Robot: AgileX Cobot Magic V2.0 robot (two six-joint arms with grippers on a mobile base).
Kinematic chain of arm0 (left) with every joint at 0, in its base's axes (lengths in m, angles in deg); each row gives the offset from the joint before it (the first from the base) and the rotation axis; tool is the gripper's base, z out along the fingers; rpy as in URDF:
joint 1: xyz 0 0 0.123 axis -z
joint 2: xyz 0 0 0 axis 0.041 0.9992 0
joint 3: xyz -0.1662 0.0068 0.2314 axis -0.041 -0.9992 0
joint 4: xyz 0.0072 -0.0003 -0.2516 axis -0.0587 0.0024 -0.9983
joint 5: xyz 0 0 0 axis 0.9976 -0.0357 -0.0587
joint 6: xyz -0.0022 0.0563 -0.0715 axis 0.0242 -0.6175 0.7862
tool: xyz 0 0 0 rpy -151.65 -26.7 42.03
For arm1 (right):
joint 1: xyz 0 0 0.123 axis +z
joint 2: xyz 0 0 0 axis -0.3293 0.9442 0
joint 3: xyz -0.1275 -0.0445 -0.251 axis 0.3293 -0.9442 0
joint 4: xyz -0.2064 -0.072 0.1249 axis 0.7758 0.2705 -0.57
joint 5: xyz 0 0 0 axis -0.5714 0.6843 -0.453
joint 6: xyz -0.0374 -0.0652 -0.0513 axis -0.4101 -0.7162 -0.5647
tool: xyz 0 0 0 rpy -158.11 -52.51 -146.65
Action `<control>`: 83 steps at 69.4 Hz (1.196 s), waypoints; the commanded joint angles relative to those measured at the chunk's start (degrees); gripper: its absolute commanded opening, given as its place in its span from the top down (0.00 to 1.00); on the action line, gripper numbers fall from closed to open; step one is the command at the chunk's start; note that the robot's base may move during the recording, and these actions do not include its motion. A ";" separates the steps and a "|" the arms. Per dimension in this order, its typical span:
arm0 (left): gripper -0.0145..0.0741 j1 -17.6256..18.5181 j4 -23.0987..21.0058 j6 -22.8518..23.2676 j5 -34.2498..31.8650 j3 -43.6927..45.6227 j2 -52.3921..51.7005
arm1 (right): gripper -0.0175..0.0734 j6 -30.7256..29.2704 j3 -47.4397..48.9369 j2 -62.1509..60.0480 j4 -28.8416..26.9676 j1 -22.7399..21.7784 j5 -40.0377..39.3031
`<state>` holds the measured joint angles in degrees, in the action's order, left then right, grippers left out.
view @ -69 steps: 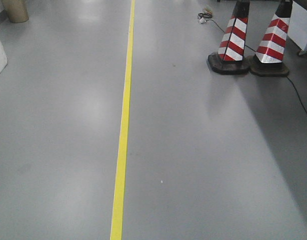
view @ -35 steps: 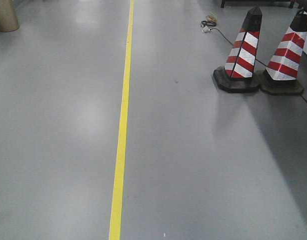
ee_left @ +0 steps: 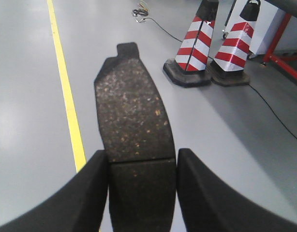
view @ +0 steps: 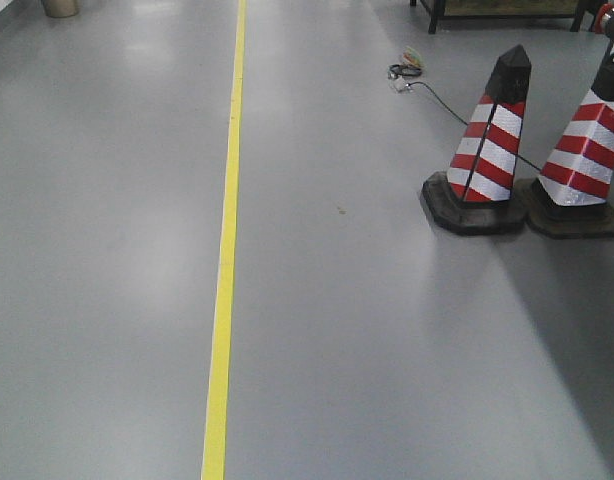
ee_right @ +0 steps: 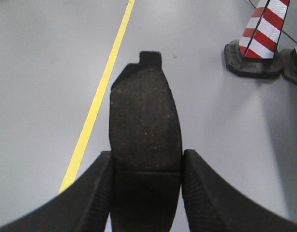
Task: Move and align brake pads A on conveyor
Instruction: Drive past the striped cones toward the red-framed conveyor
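A dark, speckled brake pad point(ee_left: 134, 145) sits clamped between the two black fingers of the left gripper point(ee_left: 141, 193), its tabbed end pointing away, held in the air above a grey floor point(ee_left: 27, 96). The right gripper point(ee_right: 146, 193) grips a second brake pad point(ee_right: 144, 140) the same way — long axis forward. Below runs a yellow floor line point(view: 225, 260). To the right stand two red-and-white striped cones point(view: 487, 150) on black bases, a black cable point(view: 437, 95) trailing behind them.
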<state>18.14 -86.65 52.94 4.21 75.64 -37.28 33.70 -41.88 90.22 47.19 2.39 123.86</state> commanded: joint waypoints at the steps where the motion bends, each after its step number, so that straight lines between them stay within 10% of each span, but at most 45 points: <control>1: 0.84 0.17 0.20 0.16 -5.49 1.38 0.69 | 0.81 -0.52 1.65 0.27 1.33 -0.36 -4.91; 83: 0.84 0.17 0.20 0.16 -5.44 1.38 0.69 | 0.81 -0.52 1.65 0.27 1.33 -0.36 -4.72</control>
<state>18.14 -86.65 52.94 4.21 75.64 -37.28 33.70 -41.88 90.22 47.19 2.39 123.92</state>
